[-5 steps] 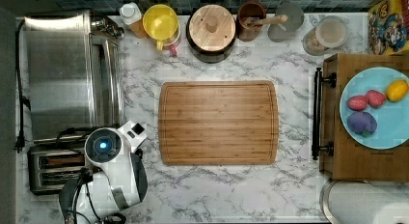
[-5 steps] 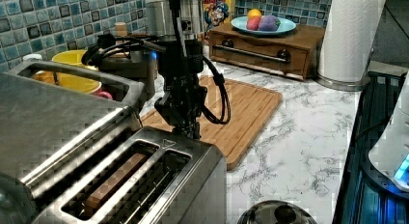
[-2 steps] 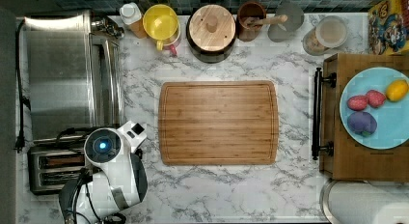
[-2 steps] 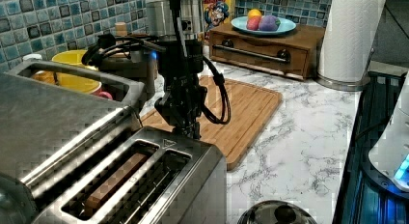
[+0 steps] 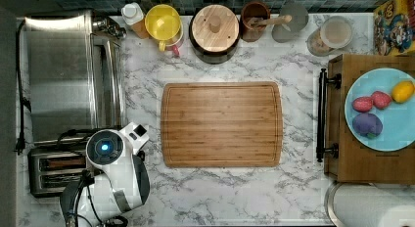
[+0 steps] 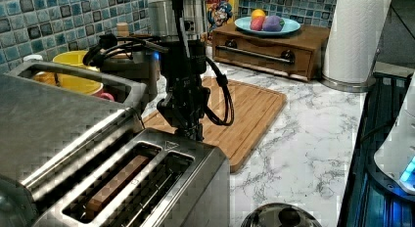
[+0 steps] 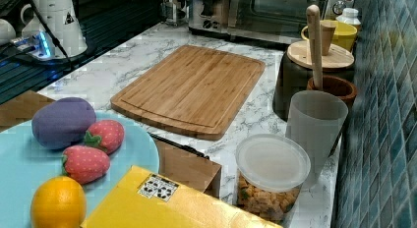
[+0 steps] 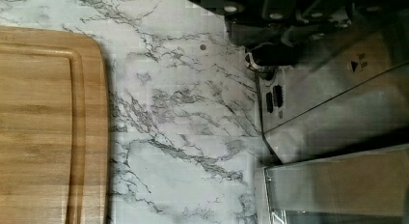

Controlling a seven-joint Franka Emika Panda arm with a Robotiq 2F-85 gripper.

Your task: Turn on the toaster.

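Top view: straight down on counter. Left view: low, close behind toaster [image 6: 142, 188]. Right view: low, from the opposite end. All share the cutting board [image 5: 221, 124].

Even, bright light falls on the white marble table [image 5: 220, 197], with soft glare on the brushed-steel pop-up toaster [image 6: 161, 188]. Compression blocks blur edges around the rectangular wooden cutting board [image 5: 221, 124].

Count: one toaster [image 5: 51, 170], lower left of top view; one toaster oven [image 5: 63, 75], upper left; one cutting board [image 5: 221, 124], centre; one plate [image 5: 386, 109], right edge, holding two strawberries [image 5: 363, 103] [image 5: 381, 99], one lemon [image 5: 403, 91], one purple fruit [image 5: 367, 124]; one paper-towel roll [image 6: 356, 36].
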